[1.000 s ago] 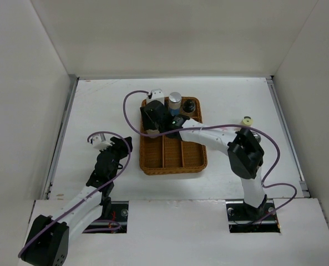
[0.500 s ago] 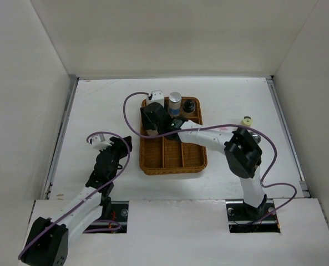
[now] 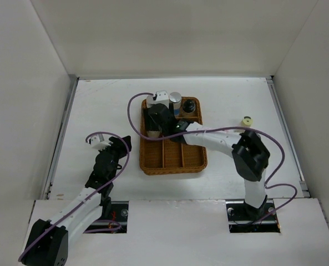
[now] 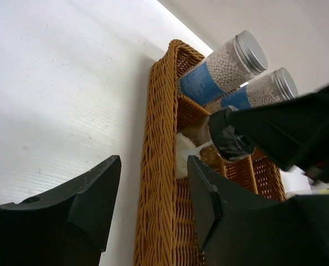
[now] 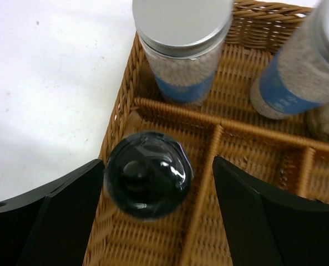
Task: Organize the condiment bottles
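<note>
Black-capped bottle stands upright in the wicker tray's leftmost long compartment. Its long axis points straight up at the right pincer, whose jaws stand parted either side of the cap, not clamping it. At its twelve o'clock are a blue-labelled bottle and its twin, with a dark-topped bottle in the far right corner: four in the tray. One yellow-topped bottle waits on the table at the tray's three o'clock, and I'd say the right arm is nearer. The left pincer, at eight o'clock, is parted and empty.
</note>
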{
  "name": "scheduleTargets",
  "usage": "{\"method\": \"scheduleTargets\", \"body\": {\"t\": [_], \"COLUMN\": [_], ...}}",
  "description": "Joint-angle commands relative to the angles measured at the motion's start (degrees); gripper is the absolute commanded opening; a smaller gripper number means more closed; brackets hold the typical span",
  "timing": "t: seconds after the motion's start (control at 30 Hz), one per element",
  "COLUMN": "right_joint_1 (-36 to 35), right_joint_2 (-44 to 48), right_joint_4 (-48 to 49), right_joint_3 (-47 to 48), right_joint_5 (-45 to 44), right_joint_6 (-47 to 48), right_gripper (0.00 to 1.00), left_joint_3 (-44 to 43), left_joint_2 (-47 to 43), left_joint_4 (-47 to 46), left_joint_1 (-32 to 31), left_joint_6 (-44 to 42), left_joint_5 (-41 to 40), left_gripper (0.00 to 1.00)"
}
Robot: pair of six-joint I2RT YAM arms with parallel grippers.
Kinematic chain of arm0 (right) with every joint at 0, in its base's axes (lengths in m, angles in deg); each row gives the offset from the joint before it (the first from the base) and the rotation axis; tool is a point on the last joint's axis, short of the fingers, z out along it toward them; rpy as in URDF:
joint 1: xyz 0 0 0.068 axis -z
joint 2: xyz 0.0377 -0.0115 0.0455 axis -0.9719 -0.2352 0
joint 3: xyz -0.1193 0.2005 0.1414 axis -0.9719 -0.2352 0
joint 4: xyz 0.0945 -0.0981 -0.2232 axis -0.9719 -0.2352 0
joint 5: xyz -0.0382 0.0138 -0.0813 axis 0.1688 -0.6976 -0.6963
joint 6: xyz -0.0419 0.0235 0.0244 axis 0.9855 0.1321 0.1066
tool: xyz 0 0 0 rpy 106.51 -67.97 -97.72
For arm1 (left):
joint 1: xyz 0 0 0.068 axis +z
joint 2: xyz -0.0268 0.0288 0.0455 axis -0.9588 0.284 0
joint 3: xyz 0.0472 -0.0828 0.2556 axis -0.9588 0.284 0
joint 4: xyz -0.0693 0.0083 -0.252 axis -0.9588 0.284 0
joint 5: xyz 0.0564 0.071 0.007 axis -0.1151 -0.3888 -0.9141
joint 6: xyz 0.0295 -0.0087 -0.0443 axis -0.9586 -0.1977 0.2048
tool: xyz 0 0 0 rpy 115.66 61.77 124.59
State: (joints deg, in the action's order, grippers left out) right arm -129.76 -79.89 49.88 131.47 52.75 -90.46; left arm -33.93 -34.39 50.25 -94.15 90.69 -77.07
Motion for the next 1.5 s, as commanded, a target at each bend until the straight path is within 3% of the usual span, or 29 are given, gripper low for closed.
{"method": "scheduleTargets", "body": {"t": [0.0,0.07,0.23,0.33,0.4,0.53,0.63,0.97,1.23,1.47], "right_joint_1": [-0.82,-0.47,5.49,12.25,17.52,27.99,32.13,35.74,41.8,43.83], "right_joint_2": [12.22,18.37,37.61,48.86,54.5,59.88,61.03,57.25,56.11,54.26], "right_joint_4": [3.18,3.18,-0.15,-8.22,-14.55,-23.88,-25.91,-21.88,-11.86,-9.92], "right_joint_3": [-3.39,-8.57,-23.95,-31.34,-34.86,-39.18,-41.81,-45.69,-47.8,-47.88], "right_joint_5": [-2.66,-4.68,-11.36,-15.4,-18.3,-20.07,-19.63,-14.36,-5.76,-3.72], "right_joint_6": [0.33,0.06,-2.56,-6.52,-8.37,-9.78,-9.61,-10.05,-8.47,-8.38], "right_gripper": [0.85,0.75,0.38,0.34,0.4,0.84,0.94,0.99,0.93,0.85], "left_joint_3": [1.99,1.99,1.99,1.99,1.82,1.64,1.64,1.47,1.38,1.29], "left_joint_2": [-1.59,-1.95,-2.39,-2.65,-3.0,-3.35,-3.18,-2.56,-0.72,-0.28], "left_joint_4": [-1.06,-0.62,-0.45,-0.27,0.26,1.05,1.14,0.96,0.0,-0.27], "left_joint_1": [0.3,0.3,-0.14,-0.32,-0.4,-0.84,-1.02,-0.93,-1.02,-1.02], "left_joint_6": [0.2,0.37,0.46,0.46,0.55,0.55,0.64,0.46,0.2,0.2], "left_joint_5": [-0.34,-0.34,-0.34,-0.34,-0.34,-0.17,-0.26,-0.34,-0.34,-0.34], "left_gripper": [0.49,0.49,0.49,0.49,0.49,0.49,0.49,0.49,0.49,0.49]}}
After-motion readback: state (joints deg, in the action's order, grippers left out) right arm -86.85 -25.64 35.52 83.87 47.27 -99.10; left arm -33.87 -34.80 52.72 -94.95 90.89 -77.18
